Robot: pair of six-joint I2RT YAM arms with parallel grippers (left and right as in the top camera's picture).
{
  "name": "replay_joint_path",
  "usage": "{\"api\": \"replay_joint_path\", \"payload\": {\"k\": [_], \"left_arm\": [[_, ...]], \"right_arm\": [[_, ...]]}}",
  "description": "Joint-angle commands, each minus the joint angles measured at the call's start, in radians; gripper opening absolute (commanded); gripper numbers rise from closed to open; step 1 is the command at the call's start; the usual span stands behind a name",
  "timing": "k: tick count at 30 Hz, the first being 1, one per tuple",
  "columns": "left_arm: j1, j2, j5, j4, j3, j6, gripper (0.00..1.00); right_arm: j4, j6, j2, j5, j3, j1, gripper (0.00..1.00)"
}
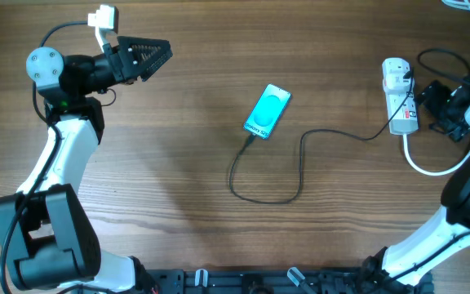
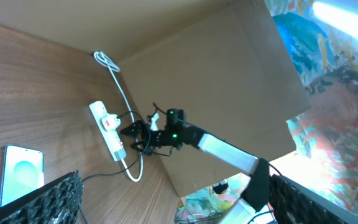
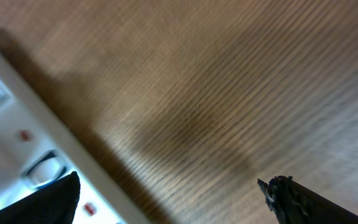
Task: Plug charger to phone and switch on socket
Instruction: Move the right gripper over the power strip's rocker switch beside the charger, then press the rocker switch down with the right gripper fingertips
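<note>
I'm holding my R pincer [image 3: 168, 180] w/ fingers apart, gripping nothing, just right of the socket [image 3: 23, 155]. Its rockers and red marks are showing blurred in the wrist view. The socket is lying at the R side of the worktop [image 1: 178, 163], w/ its thick white cord [image 1: 423, 167] curving off beside my arm. The charger [image 1: 302, 163] is running from the socket, looping across the wood and meeting the lower end of the phone [image 1: 267, 112], approx mid-worktop, screen up. Can't tell if the tip is seated. My L pincer [image 1: 160, 61] is hovering well apart at far L, also spread wide, empty.
</note>
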State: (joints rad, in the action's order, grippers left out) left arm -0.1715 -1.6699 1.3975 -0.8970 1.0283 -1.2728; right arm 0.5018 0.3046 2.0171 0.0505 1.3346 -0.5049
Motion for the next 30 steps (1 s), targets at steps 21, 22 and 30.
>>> {"api": "replay_joint_path", "payload": {"k": [21,22,30], "left_arm": [[-0.003,0.021,0.012,-0.003,0.003,0.006,1.0],[-0.003,0.021,0.012,-0.003,0.003,0.006,1.0],[-0.003,0.021,0.012,-0.003,0.003,0.006,1.0]], "right_arm": [[-0.092,-0.035,0.087,0.118,-0.005,0.002,1.0],[-0.089,-0.041,0.087,0.13,-0.005,0.002,1.0],[-0.073,-0.042,0.087,0.154,-0.005,0.002,1.0]]}}
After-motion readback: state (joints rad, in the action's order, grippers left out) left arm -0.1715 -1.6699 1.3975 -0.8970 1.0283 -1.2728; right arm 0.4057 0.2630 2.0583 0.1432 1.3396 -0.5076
